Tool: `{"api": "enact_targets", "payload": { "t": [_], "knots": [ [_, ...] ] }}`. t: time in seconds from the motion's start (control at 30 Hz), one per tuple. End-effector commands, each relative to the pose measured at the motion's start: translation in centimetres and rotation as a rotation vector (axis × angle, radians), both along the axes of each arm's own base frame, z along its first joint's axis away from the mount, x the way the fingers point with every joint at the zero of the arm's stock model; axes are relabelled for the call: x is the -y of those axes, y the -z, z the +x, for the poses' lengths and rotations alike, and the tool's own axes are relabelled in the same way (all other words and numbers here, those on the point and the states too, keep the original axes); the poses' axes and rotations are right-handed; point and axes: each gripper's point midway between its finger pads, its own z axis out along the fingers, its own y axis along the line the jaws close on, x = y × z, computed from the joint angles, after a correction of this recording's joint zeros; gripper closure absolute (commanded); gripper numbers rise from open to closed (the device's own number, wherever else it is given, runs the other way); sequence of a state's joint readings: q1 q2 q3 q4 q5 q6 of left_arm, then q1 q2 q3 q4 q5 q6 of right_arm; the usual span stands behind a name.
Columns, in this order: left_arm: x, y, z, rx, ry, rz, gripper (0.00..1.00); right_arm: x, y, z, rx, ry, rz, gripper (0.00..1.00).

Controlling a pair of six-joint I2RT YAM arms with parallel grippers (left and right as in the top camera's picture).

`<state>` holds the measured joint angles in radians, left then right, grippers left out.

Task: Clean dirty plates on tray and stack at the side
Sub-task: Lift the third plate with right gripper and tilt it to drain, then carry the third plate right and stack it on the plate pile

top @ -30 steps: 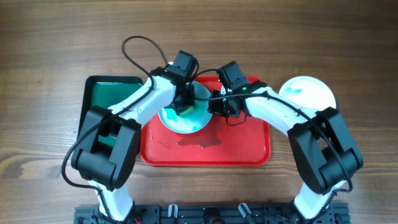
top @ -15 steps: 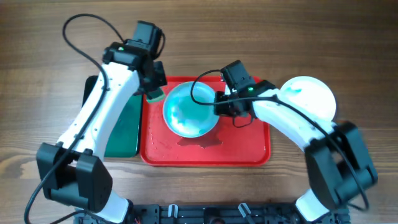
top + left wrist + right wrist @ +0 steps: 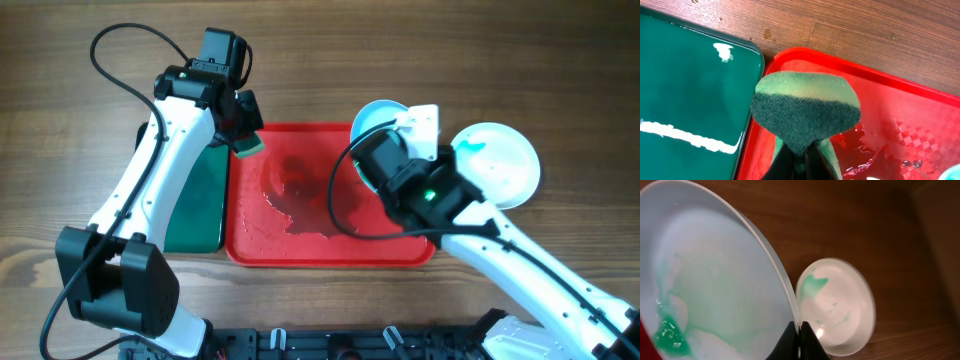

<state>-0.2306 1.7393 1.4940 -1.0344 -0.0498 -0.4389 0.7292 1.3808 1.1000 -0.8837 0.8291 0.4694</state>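
My right gripper [image 3: 800,328] is shut on the rim of a white plate [image 3: 715,280] with teal smears, held tilted in the air; in the overhead view this plate [image 3: 375,118] peeks out behind the right arm, over the tray's right rim. A second white plate [image 3: 498,162] with a teal smear lies on the wood to the right of the red tray [image 3: 300,248]; it also shows in the right wrist view [image 3: 837,305]. My left gripper [image 3: 802,155] is shut on a green sponge [image 3: 805,110], also seen overhead [image 3: 248,143], above the tray's top left corner [image 3: 790,55].
A dark green tray [image 3: 195,205] lies left of the red tray, also in the left wrist view [image 3: 690,95]. The red tray's floor is wet with puddles [image 3: 290,190]. Bare wooden table lies behind and at both sides.
The right gripper has lifted the plate off the tray and carried it right, towards the plate on the wood. The left arm with the sponge swung away to the tray's top left corner.
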Motion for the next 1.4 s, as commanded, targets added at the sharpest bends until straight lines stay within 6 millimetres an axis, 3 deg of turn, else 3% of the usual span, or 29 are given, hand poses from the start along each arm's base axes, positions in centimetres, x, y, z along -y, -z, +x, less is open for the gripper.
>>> {"api": "enact_targets", "payload": {
  "t": [0.0,0.17,0.37,0.53,0.67,0.8,0.93,1.07,1.17,1.37],
  "knots": [
    [0.2,0.0,0.5,0.007,0.013,-0.013,0.96,-0.2,-4.9,-0.7,0.188,-0.048,-0.302,0.96],
    [0.2,0.0,0.6,0.010,0.013,-0.013,0.96,-2.6,-8.8,-2.5,0.342,-0.111,-0.508,0.96],
    [0.3,0.0,0.6,0.010,0.013,-0.014,0.96,-2.8,-9.1,-2.6,0.359,-0.110,-0.521,0.96],
    [0.3,0.0,0.6,0.010,0.013,-0.014,0.96,-4.4,-1.3,-1.7,0.094,-0.101,0.021,0.96],
    [0.3,0.0,0.6,0.010,0.013,-0.014,0.96,-3.3,3.0,-1.0,-0.159,-0.015,0.353,0.96],
    [0.3,0.0,0.6,0.010,0.014,-0.014,0.96,1.8,4.3,0.8,-0.258,0.142,0.565,0.96],
    [0.3,0.0,0.6,0.010,0.013,-0.014,0.96,9.2,4.9,1.6,-0.225,0.358,0.641,0.96],
    [0.3,0.0,0.6,0.010,0.014,-0.014,0.96,16.3,6.5,0.6,-0.170,0.576,0.663,0.96],
    [0.3,0.0,0.6,0.010,0.017,-0.012,0.96,20.3,9.8,-1.6,-0.156,0.722,0.668,0.96],
    [0.2,0.0,0.6,0.010,0.017,-0.012,0.96,23.4,12.4,-3.6,-0.107,0.837,0.680,0.96]
  ]
}}
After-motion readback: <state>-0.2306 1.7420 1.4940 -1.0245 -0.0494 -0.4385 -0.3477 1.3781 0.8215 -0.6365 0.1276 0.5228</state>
